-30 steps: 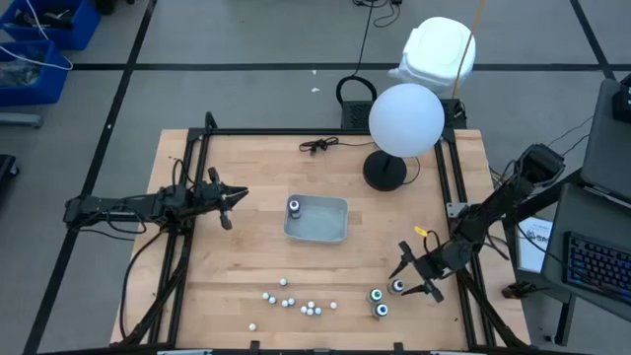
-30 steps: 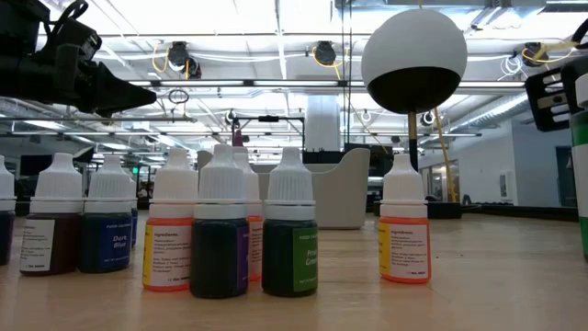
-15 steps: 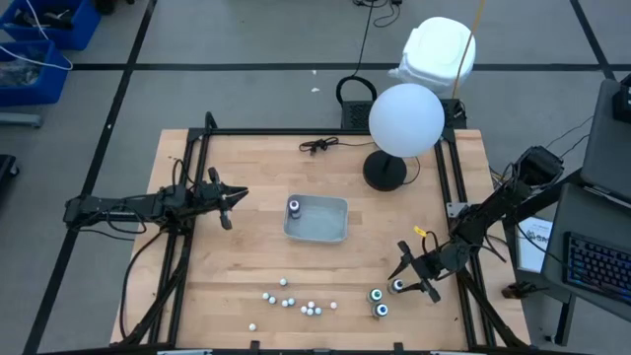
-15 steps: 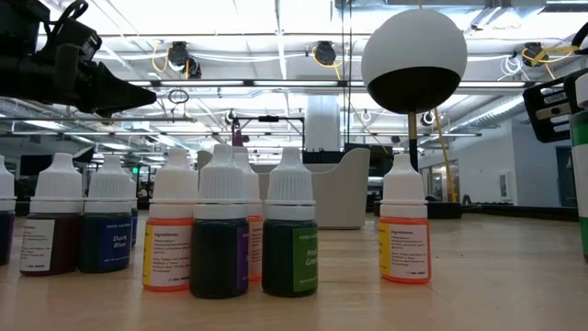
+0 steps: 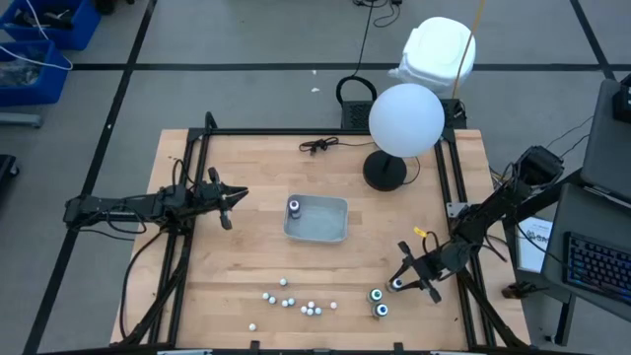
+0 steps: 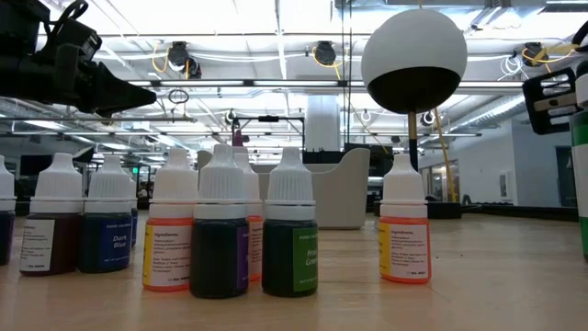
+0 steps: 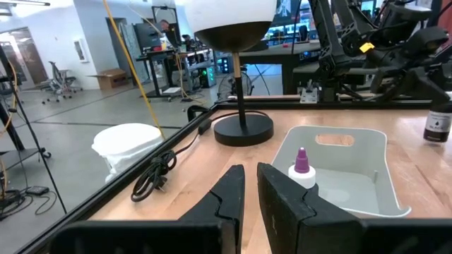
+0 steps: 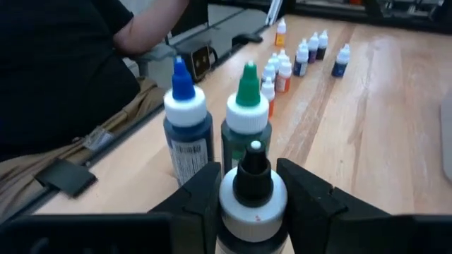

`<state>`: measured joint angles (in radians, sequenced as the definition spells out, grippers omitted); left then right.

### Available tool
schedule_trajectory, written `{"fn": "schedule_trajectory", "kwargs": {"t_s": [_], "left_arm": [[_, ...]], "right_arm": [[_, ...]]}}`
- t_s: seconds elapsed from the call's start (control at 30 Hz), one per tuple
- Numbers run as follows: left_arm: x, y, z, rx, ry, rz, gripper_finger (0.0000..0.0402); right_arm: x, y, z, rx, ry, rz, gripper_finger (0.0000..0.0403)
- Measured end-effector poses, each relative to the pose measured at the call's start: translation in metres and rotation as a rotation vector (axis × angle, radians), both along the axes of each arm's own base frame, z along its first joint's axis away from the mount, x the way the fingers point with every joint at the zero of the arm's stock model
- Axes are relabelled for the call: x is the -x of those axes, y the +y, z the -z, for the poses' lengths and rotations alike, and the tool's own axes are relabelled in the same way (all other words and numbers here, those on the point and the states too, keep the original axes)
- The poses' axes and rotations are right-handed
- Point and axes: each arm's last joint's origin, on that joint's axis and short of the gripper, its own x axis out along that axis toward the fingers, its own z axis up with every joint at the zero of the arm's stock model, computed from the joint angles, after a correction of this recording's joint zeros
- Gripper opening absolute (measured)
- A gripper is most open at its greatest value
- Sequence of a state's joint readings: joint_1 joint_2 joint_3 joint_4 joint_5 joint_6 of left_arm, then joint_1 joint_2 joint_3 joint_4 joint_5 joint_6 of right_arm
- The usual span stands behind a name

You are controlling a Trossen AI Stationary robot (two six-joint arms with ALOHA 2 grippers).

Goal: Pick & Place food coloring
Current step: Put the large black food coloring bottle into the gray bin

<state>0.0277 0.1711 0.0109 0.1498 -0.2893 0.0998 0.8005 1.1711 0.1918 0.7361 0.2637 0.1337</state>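
Three large food coloring bottles stand near the table's near right corner: a blue-tipped one [image 8: 188, 134], a green-tipped one [image 8: 246, 120] and a black-tipped one [image 8: 253, 185]. My right gripper [image 5: 402, 283] is shut on the black-tipped one. A purple-tipped bottle [image 7: 302, 169] stands in the grey tray [image 5: 327, 230] at mid-table. Several tiny white-capped bottles [image 5: 292, 300] stand in a cluster near the front edge. My left gripper [image 5: 226, 202] hangs level over the left part of the table, its fingers [image 7: 233, 194] together on nothing. My right gripper has the black-tipped bottle by its white cap [image 8: 244, 209], one finger [image 8: 201, 201] on each side of it. The fingers come nearly level from the table's right side, slanting a little down. The bottle is upright; its lower part is hidden behind the gripper.
A white globe lamp [image 5: 405, 118] stands on a black base [image 5: 385, 172] at the far right, with a coiled cable [image 5: 317, 146] by the far edge. A black frame [image 5: 197, 177] rims the table. A person in a dark top [image 8: 63, 63] shows beyond the table's near right edge.
My right gripper has drawn its fingers in from a wide spread onto the black-tipped bottle, staying in place. The bottle has not moved.
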Motion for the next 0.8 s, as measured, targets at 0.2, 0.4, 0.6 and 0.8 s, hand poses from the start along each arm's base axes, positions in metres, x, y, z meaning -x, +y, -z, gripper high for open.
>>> {"fn": "schedule_trajectory", "kwargs": {"t_s": [0.2,0.4,0.6,0.8], "left_arm": [[0.0,0.0,0.0,0.0,0.0,0.0,0.0047],[0.0,0.0,0.0,0.0,-0.002,0.0,0.0047],[0.0,0.0,0.0,-0.001,-0.001,0.0,0.0047],[0.0,0.0,0.0,0.007,0.001,0.0,0.0047]], "right_arm": [[0.001,-0.001,-0.017,-0.049,-0.064,-0.002,0.011],[0.002,-0.011,-0.037,0.018,-0.13,0.115,0.011],[0.0,-0.031,-0.055,0.058,-0.227,0.361,0.011],[-0.006,-0.045,-0.063,0.127,-0.298,0.451,0.0109]]}}
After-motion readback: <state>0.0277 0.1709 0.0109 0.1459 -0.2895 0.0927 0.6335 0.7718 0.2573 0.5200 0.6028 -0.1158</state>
